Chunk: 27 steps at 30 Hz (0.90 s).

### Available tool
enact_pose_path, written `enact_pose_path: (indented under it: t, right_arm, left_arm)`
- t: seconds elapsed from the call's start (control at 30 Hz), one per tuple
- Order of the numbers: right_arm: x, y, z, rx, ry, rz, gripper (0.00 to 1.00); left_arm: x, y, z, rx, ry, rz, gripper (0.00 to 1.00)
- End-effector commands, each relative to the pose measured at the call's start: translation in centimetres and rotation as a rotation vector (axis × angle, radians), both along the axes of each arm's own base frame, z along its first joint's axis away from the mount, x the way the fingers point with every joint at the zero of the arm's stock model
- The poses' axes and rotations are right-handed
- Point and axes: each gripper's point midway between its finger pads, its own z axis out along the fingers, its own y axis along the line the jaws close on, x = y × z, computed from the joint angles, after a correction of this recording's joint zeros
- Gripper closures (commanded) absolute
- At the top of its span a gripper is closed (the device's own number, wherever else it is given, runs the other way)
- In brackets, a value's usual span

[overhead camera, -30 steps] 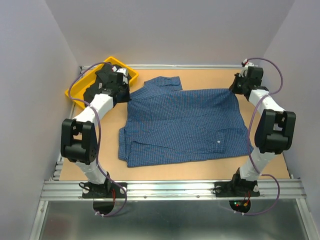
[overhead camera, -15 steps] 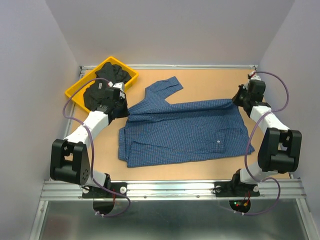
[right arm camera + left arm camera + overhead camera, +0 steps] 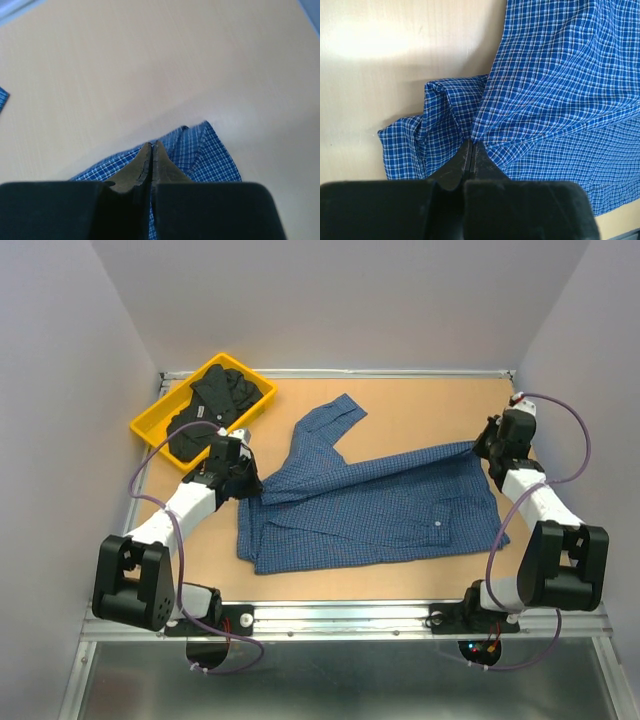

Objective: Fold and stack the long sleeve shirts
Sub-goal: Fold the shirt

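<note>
Currently, top view: the blue cloth button-up shirt with a fine dark check [image 3: 380,505] lies across the middle of the tan wooden worktop [image 3: 420,410], its near half flat with one small white button showing on the right side. Its far edge is drawn into a taut, slightly sagging line running between the two arms, and one loose part of the shirt points toward the far edge of the worktop, left of centre. The left gripper [image 3: 249,483] sits at the shirt's left end of that line. In the left wrist view its fingertips [image 3: 456,169] are pressed together on a pinch of checked cloth, a small bunched fold lying on the worktop just left of them and the main spread of fabric to the right. The right gripper [image 3: 482,448] sits at the right end of the line, near the worktop's right edge. In the right wrist view its fingertips [image 3: 131,172] are likewise closed tight on a corner of the blue check, with bare worktop beyond. The plain black cloth shirt [image 3: 220,395] lies crumpled in a yellow plastic tray [image 3: 148,428] at the far left corner of the worktop, apart from the blue one; the left arm's forearm passes just in front of the tray.
</note>
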Motion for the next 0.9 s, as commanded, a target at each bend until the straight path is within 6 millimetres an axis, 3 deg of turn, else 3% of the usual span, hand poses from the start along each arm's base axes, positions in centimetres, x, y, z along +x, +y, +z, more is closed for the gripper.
enact_pose_path:
  t: [0.0, 0.17, 0.27, 0.67, 0.73, 0.87]
  right_arm:
    - [0.7, -2.0, 4.7, -0.060, -0.161, -0.094, 0.98]
    - [0.3, -2.3, 5.3, -0.067, -0.181, -0.117, 0.98]
    - [-0.4, -2.5, 4.6, -0.057, -0.172, -0.144, 0.98]
    - [-6.5, -3.3, 0.2, 0.086, -0.152, -0.382, 0.96]
    - [-7.6, -3.2, -1.2, 0.123, -0.126, -0.424, 0.93]
    - [-9.2, -3.2, -3.5, 0.202, -0.096, -0.513, 0.81]
  left_arm:
    - [0.6, 0.1, 1.6, 0.010, -0.071, -0.022, 1.00]
    - [1.9, 0.1, 4.5, 0.034, -0.163, -0.054, 1.00]
    - [2.1, 0.1, 5.4, 0.042, -0.180, -0.064, 1.00]
    - [-1.2, 0.2, 2.0, -0.010, -0.050, -0.007, 1.00]
    - [-1.8, 0.7, 1.2, -0.002, -0.030, 0.025, 1.00]
    - [-3.1, 0.4, 0.1, -0.038, 0.017, 0.045, 0.88]
